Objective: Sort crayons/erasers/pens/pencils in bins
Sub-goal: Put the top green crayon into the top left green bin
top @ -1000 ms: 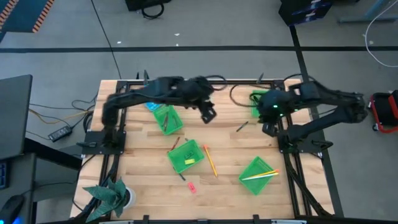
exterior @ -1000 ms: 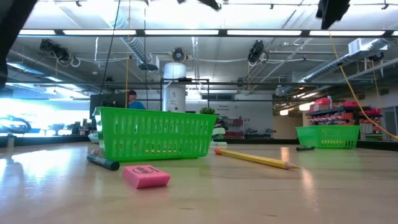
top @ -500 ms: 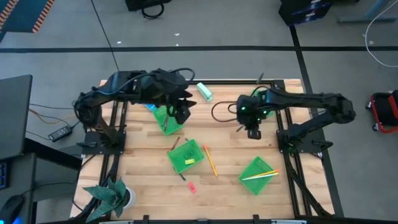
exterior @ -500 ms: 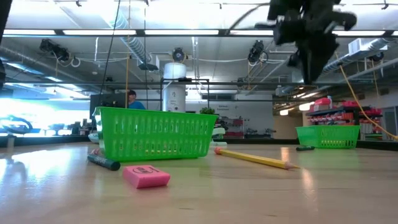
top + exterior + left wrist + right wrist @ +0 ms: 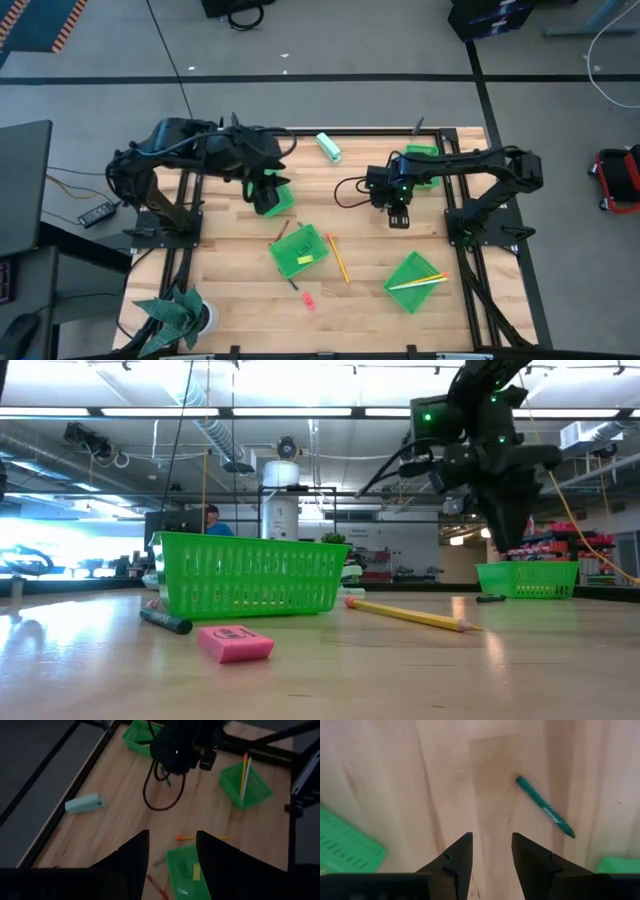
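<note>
Over the far right part of the worktop (image 5: 230, 300), the right end effector (image 5: 399, 220) is held pointing down, its fingers parted and nothing gripped between them. In the right wrist view, a short green stick (image 5: 544, 806) is seen lying on the bare wood just ahead of the fingers (image 5: 461, 855), apart from them; whether it is a pen or a crayon cannot be told. A green bin (image 5: 421, 165) at the far right corner is partly hidden by the right arm.

Over the far left bin (image 5: 284, 196), the left end effector (image 5: 266, 205) is held, its fingers apart and empty.

Near the middle of the worktop, a third bin (image 5: 299, 251) is seen with a yellow eraser (image 5: 305, 260) inside it. Just beside it to the right, an orange pencil (image 5: 337, 258) is lying on the wood. A small dark stick (image 5: 293, 284) and a pink eraser (image 5: 309, 300) are lying nearer the front edge, close together but not touching. At the front right, the fourth bin (image 5: 412, 282) is seen with long yellow and pale pencils (image 5: 419, 283) resting across its rim.

A teal-and-white block (image 5: 328, 147) is lying near the far edge, between the two arms. A person (image 5: 211, 518) is visible in the room beyond, seen in the low view.
</note>
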